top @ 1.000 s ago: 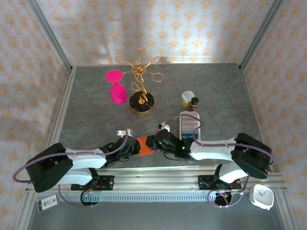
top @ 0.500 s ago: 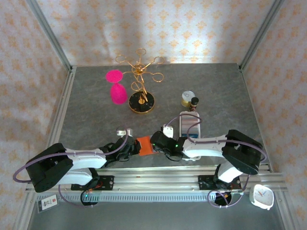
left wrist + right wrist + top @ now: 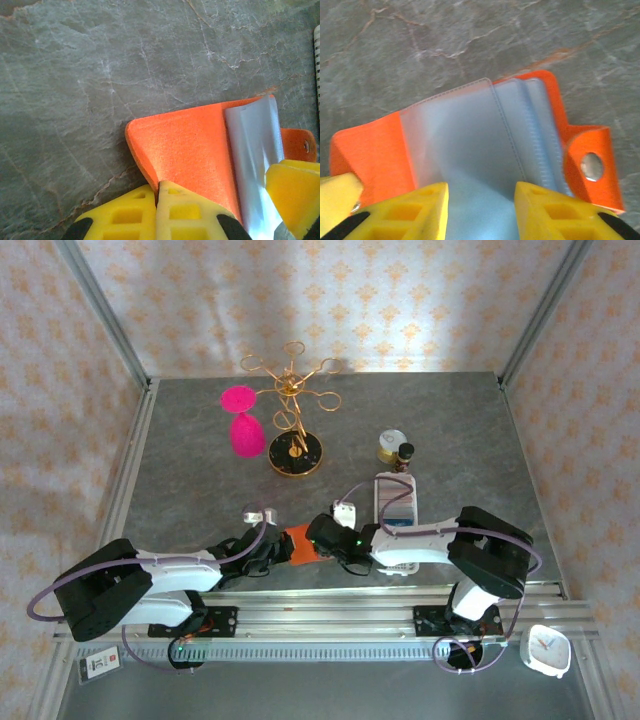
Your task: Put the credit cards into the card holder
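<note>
Clamped shut with left gripper point(image 3: 157, 192) on card holder point(image 3: 300, 543), six o'clock on the table point(image 3: 200, 470). Swung in from three o'clock with right gripper point(image 3: 481, 200), jaws apart over clear pockets point(image 3: 460, 130), no card carried. Leaves credit cards point(image 3: 396, 510) waiting at four o'clock in white tray point(image 3: 379, 492).
</note>
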### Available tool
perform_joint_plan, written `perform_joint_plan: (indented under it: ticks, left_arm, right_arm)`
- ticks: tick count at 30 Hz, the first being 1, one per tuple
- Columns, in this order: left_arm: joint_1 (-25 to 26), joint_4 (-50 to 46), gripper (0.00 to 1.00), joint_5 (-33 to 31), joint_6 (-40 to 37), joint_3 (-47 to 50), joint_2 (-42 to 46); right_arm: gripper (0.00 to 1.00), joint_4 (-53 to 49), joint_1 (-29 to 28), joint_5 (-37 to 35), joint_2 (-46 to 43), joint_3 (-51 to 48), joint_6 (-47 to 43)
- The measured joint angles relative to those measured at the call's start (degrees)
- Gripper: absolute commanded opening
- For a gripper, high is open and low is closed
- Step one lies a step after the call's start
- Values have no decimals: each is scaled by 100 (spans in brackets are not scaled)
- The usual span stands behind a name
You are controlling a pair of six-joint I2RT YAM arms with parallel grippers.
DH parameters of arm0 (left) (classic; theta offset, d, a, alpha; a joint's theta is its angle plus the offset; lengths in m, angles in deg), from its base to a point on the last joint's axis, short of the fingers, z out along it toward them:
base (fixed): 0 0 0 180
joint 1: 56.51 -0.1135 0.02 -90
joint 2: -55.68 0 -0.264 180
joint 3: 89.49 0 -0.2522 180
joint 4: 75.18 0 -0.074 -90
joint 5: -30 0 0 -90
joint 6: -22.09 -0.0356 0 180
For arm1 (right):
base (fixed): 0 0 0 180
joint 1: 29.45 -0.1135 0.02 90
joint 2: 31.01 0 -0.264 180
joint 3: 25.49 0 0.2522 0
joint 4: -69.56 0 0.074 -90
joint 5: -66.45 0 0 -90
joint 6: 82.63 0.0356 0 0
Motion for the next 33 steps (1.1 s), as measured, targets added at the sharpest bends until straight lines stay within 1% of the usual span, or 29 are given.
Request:
perform_joint_plan:
  ticks: [3,4,5,7,11,15,17,19,20,21,24,28,29,31,33]
  left_arm:
    - [0,0,1,0,0,0,0]
    - [0,0,4,0,0,0,0]
    - [0,0,11,0,2,0,0]
    - [0,4,17,2,15,0,2]
    - [0,0,20,15,46,-7,55]
    - [-11,-181,30,4,61,-7,260]
    - [-57,-341,38,-17,76,-7,452]
    - [-120,-507,40,-63,105,-13,680]
    - [-153,-608,40,-103,109,-17,813]
    - [-184,-719,37,-138,111,-31,949]
    - [-225,-1043,25,-195,118,-144,1294]
    - [-254,-1211,19,-240,68,-472,1497]
    - [-256,-1200,17,-201,59,-590,1456]
    - [-260,-1167,10,-39,28,-874,1198]
    - [-260,-1143,9,184,-44,-1237,717]
  right_arm:
    - [43,350,0,219,-2,-79,0]
    - [43,461,0,280,-4,-103,2]
    - [43,575,0,356,-13,-136,2]
    - [42,763,0,492,-42,-188,4]
    - [38,1012,0,688,-46,-243,20]
    - [34,1141,15,780,-46,-291,44]
    - [31,1163,26,793,-44,-321,50]
    - [29,1217,48,815,-44,-367,74]
    - [27,1244,55,831,-44,-387,79]
    - [26,1268,59,833,-44,-402,90]
    - [23,1331,59,835,-44,-426,90]
    - [22,1403,59,872,-44,-437,90]
    - [22,1429,59,876,-44,-446,87]
    - [23,1469,61,894,-44,-468,85]
    - [25,1502,59,901,-44,-483,74]
